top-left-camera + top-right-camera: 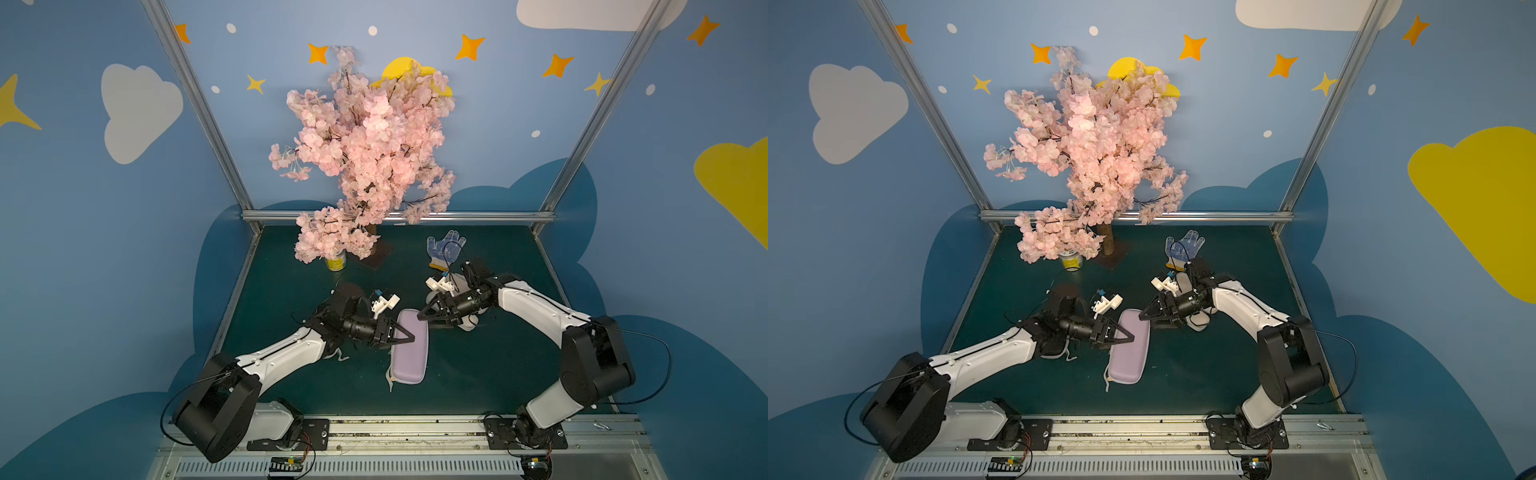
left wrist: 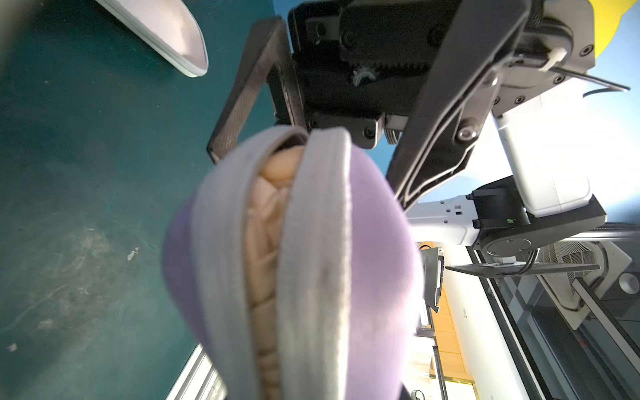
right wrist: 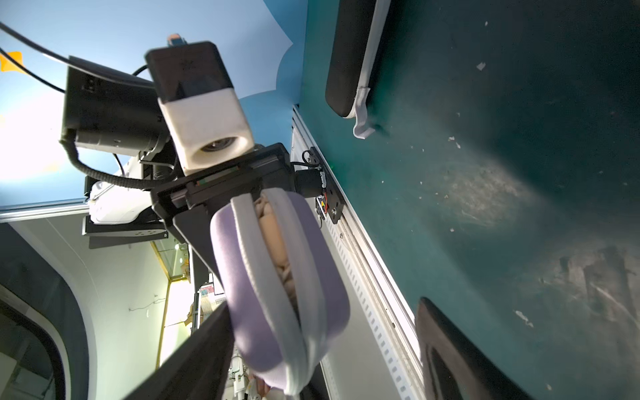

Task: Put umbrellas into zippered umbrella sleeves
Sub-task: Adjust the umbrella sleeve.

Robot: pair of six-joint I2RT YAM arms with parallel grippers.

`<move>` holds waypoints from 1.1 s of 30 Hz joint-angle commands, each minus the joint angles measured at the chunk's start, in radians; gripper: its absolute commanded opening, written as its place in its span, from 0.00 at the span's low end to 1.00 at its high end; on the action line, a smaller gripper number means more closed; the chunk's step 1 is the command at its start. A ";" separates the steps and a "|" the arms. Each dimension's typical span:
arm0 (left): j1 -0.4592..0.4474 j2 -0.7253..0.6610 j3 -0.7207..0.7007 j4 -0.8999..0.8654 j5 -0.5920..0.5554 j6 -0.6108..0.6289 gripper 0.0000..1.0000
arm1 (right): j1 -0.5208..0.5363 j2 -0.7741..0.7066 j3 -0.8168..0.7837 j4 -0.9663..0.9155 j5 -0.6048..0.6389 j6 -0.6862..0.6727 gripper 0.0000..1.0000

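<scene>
Clamping the stuffed lavender sleeve (image 1: 409, 357) in my left claw (image 1: 408, 336), right claw (image 1: 424, 321) wide open and empty, I judged zipping next.

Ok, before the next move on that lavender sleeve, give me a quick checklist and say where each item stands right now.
1. Umbrella in the lavender sleeve: ok. The beige umbrella shows through the gap in both wrist views.
2. Zip closed: not ok. The two zip edges stand apart along most of the visible length.
3. Left hand holding the sleeve: ok. Its fingers clamp the shell near the far end.
4. Right hand free for the zip: ok. It is open, holds nothing, and sits at the sleeve's far end.
5. Zip pull located: cannot tell. No view shows it clearly.
</scene>
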 commanded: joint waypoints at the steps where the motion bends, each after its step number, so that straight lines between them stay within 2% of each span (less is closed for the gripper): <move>1: -0.007 -0.032 0.061 0.050 0.136 0.068 0.23 | 0.018 0.036 0.040 -0.011 0.037 -0.038 0.80; 4: -0.011 -0.004 0.074 0.055 0.158 0.066 0.23 | 0.053 0.043 0.055 0.050 -0.049 -0.017 0.80; 7: -0.006 0.010 0.089 0.055 0.164 0.071 0.23 | 0.078 0.050 0.044 0.120 -0.133 0.002 0.76; 11: 0.019 0.019 0.101 0.057 0.155 0.068 0.24 | 0.082 0.047 -0.002 0.239 -0.220 0.051 0.59; 17: 0.085 0.025 0.094 0.077 0.138 0.014 0.27 | 0.072 0.016 -0.037 0.354 -0.229 0.119 0.31; 20: 0.099 0.014 0.084 0.103 0.128 -0.029 0.34 | 0.060 0.012 -0.059 0.447 -0.214 0.187 0.22; 22: 0.107 -0.004 0.068 0.119 0.119 -0.054 0.46 | 0.055 0.009 -0.074 0.536 -0.207 0.254 0.19; 27: 0.137 -0.085 -0.053 0.198 0.018 -0.137 0.67 | 0.036 -0.024 -0.096 0.708 -0.192 0.376 0.16; 30: 0.135 -0.123 -0.124 0.264 -0.055 -0.175 0.74 | 0.009 -0.057 -0.102 0.747 -0.166 0.406 0.14; 33: 0.111 -0.147 -0.160 0.279 -0.133 -0.168 0.78 | -0.013 -0.079 -0.133 0.887 -0.147 0.512 0.13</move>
